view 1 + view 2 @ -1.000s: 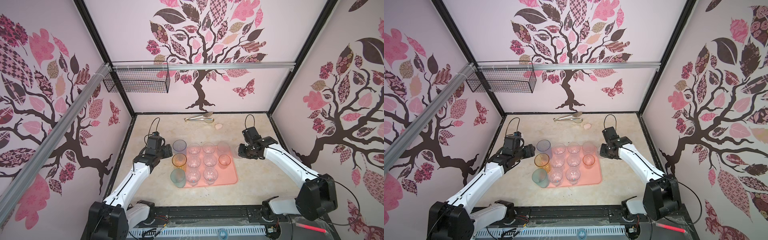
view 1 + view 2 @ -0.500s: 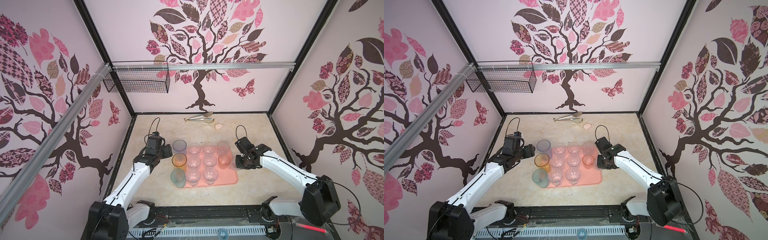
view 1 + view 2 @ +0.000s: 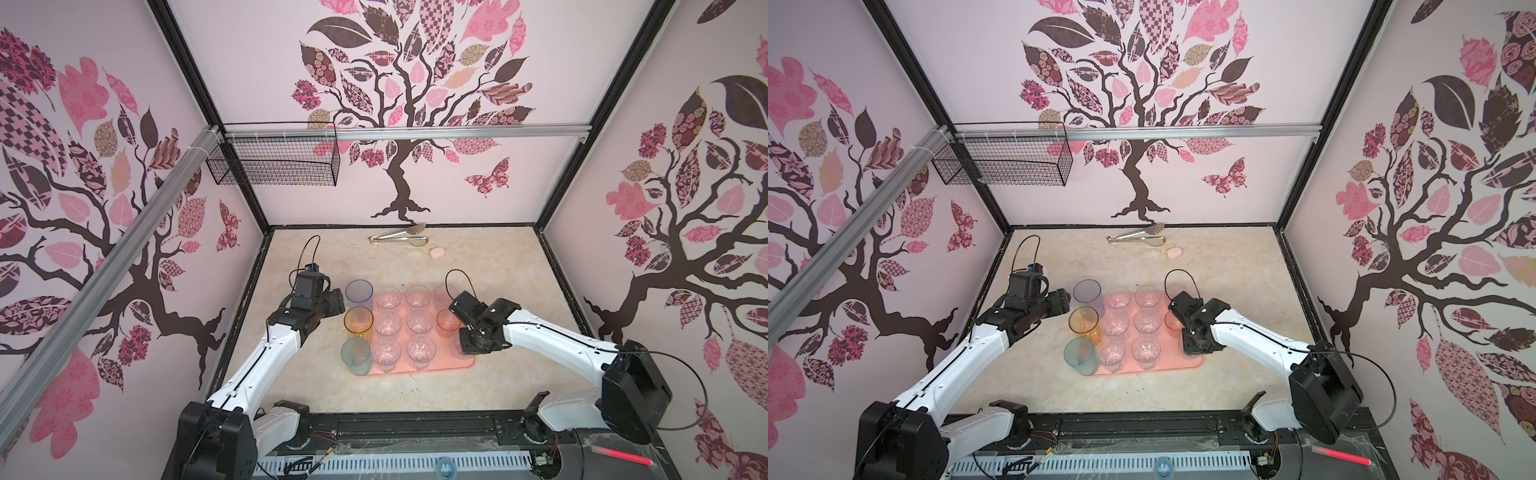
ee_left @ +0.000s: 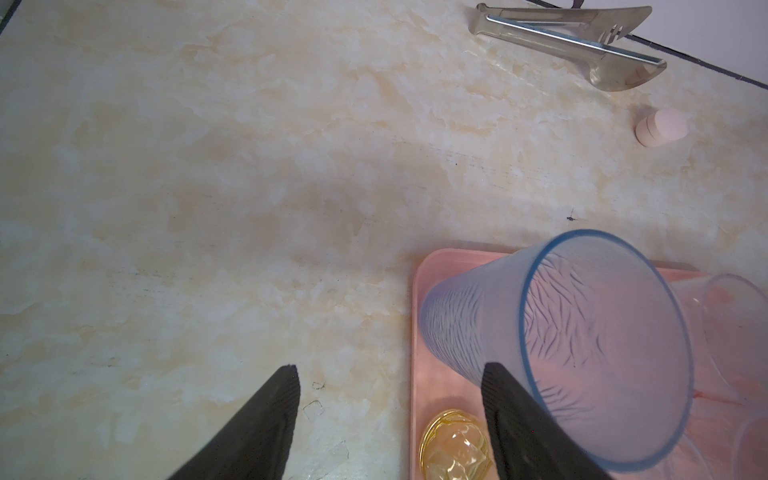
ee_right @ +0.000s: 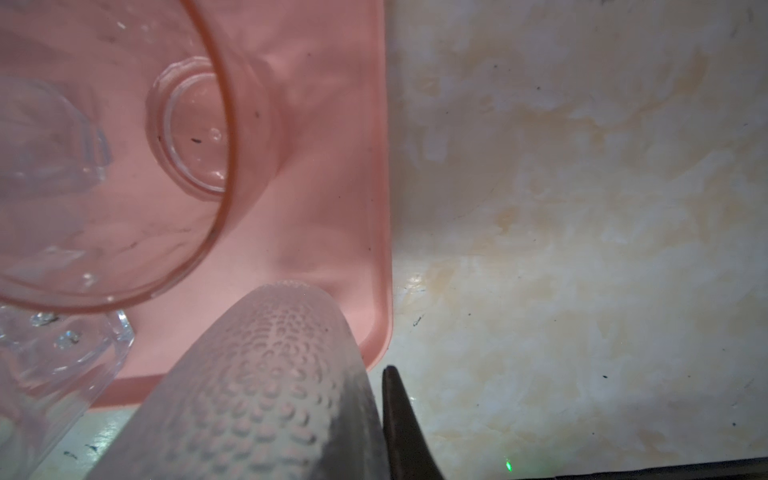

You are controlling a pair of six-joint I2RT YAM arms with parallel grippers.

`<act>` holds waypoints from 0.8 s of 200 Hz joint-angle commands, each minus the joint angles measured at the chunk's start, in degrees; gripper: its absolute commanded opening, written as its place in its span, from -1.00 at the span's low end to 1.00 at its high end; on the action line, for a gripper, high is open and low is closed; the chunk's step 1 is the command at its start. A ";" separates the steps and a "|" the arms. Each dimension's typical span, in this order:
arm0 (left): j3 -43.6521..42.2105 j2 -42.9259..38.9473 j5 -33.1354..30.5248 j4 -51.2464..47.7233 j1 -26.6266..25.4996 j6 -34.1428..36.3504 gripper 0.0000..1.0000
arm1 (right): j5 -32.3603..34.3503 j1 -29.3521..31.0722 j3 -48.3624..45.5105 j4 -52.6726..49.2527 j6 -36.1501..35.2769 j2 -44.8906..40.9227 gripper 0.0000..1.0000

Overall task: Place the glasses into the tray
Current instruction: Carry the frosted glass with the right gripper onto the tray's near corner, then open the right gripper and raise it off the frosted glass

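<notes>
Tongs (image 3: 398, 237) and a pink blob (image 3: 436, 252) lie far back on the bench (image 3: 498, 266). The tray (image 3: 451, 362) sits mid-bench, packed with upright glasses (image 3: 420, 322). Right end effector (image 3: 466, 348) pinches a frosted, dotted tumbler (image 5: 266, 386) at the tray's near right corner. Left end effector (image 4: 390, 368) gapes empty beside the blue tumbler (image 4: 582, 332).

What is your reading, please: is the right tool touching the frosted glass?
Touching. The right wrist view shows the right tool pinching the frosted glass, one finger outside its wall, one seen through it.

Pink tree-patterned walls (image 3: 457, 174) — beige marbled tabletop (image 3: 374, 266), wire basket (image 3: 274, 166).
</notes>
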 commanded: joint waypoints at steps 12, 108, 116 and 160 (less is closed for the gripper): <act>-0.42 -0.41 -0.42 0.61 0.10 0.71 0.47 | 0.90 2.55 2.22 0.97 2.45 3.81 -0.82; -0.47 -0.79 -0.64 0.54 0.12 0.85 0.47 | 0.51 3.60 2.52 1.88 2.10 6.36 -0.73; -0.46 -0.75 -0.75 0.54 0.12 0.85 0.47 | 0.59 3.64 2.78 1.85 1.98 6.47 -0.71; -0.43 -0.74 -0.99 0.54 0.12 0.76 0.47 | -0.37 3.61 3.92 1.15 1.80 6.32 -0.64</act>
